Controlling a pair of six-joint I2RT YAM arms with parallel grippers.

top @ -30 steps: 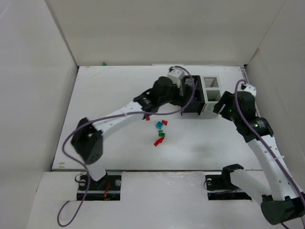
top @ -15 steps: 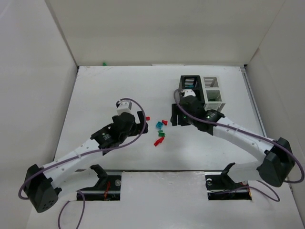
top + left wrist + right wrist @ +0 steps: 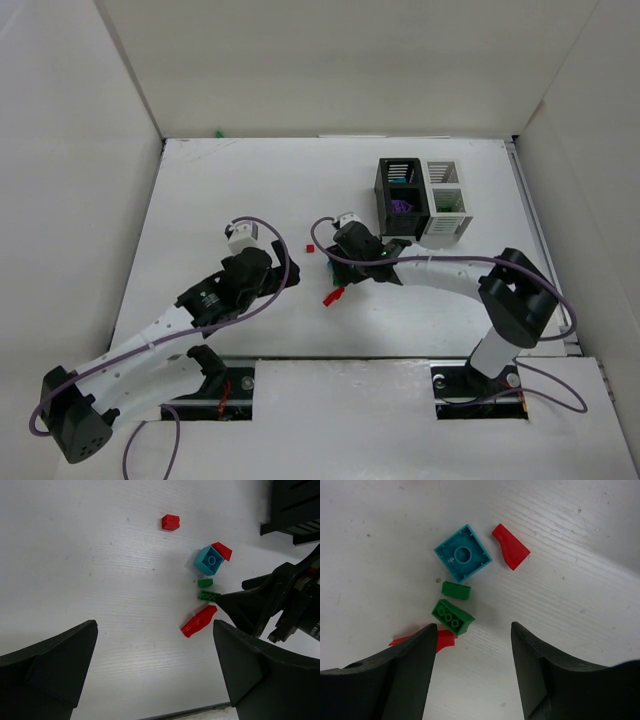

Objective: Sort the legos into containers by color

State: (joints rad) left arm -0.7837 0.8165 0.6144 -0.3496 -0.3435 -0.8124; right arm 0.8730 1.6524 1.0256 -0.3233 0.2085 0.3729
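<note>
Several legos lie in a loose cluster on the white table. In the right wrist view there are a teal brick (image 3: 463,553), a red slope (image 3: 510,546), a small green piece (image 3: 456,590), a green brick (image 3: 452,616) and a long red piece (image 3: 442,641), partly behind a finger. My right gripper (image 3: 472,645) is open and empty just above them (image 3: 335,272). My left gripper (image 3: 155,680) is open and empty, left of the cluster (image 3: 283,272). A lone red brick (image 3: 170,522) lies apart. The black container (image 3: 400,190) holds purple pieces, and the white container (image 3: 445,195) adjoins it.
A stray green lego (image 3: 218,133) lies at the table's far edge by the back wall. White walls enclose the table on three sides. The right arm (image 3: 450,272) stretches across the table in front of the containers.
The left arm has pulled back from the containers to the left of the cluster. The right arm has swung from the right side across to hover over the legos.
</note>
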